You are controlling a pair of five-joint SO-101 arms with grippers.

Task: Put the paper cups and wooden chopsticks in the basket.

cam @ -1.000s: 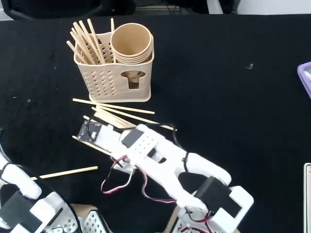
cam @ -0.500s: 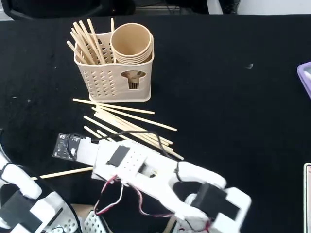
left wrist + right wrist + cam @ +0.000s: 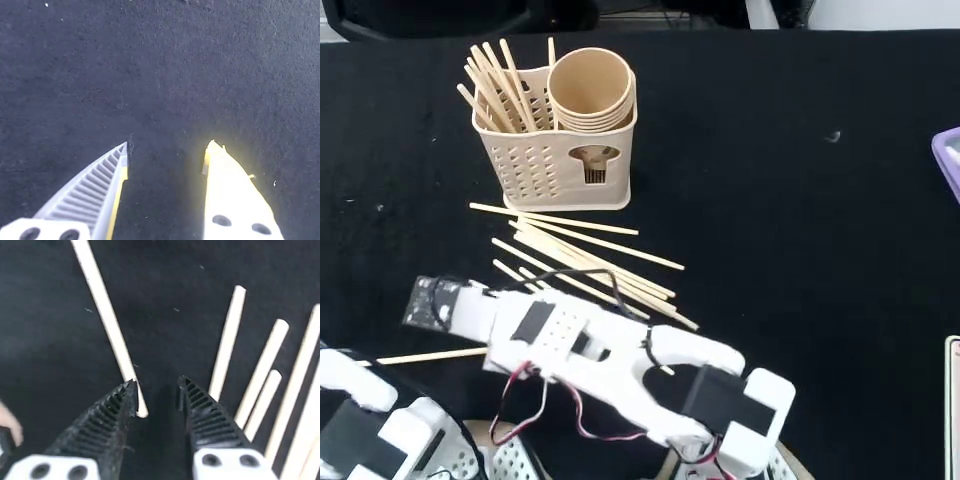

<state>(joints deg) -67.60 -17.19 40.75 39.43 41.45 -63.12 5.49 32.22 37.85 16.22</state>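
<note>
The cream basket [image 3: 555,165] stands at the back left, with stacked paper cups [image 3: 591,88] in one compartment and several wooden chopsticks [image 3: 500,85] upright in the other. More chopsticks [image 3: 590,265] lie fanned out on the black cloth in front of it. One chopstick [image 3: 430,354] lies apart at the front left. My right arm [image 3: 570,340] stretches left over it. My right gripper [image 3: 156,383] is open, low over the cloth, with the end of that single chopstick [image 3: 107,320] between its fingers. My left gripper [image 3: 167,150] is open over bare cloth.
The left arm's white and black body [image 3: 365,420] sits at the front left corner. A purple object [image 3: 948,160] pokes in at the right edge. The black cloth [image 3: 800,200] to the right of the basket is bare.
My right arm has swung left and forward, off the fanned chopsticks and over to the single chopstick. The fanned pile now lies uncovered.
</note>
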